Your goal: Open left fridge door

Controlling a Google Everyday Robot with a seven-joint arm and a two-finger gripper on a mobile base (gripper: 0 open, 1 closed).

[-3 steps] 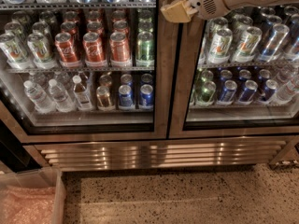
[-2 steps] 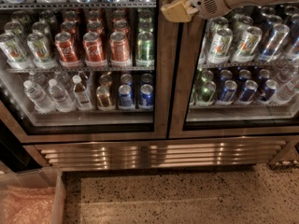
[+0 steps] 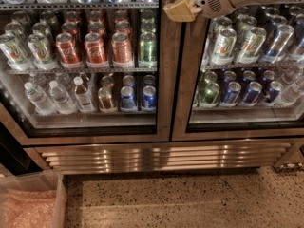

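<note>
A speckled stone floor (image 3: pixel 190 198) runs up to the large two-door stainless steel fridge (image 3: pixel 161 156) with its louvred grille. The left fridge door (image 3: pixel 164 80), glass in a wide brushed-steel frame, sits closed beside the twin door (image 3: pixel 183 103) (red cola cans (image 3: pixel 95 49) and clear water bottles (image 3: pixel 40 99) show through). The tan gripper (image 3: pixel 179 9) hangs at the door's upper right edge, over the handle groove. It is shut, but I cannot tell whether it grasps anything.

High frontal view, angled down at fridge (image 3: pixel 161 152), end effector (image 3: pixel 178 10) top right
</note>
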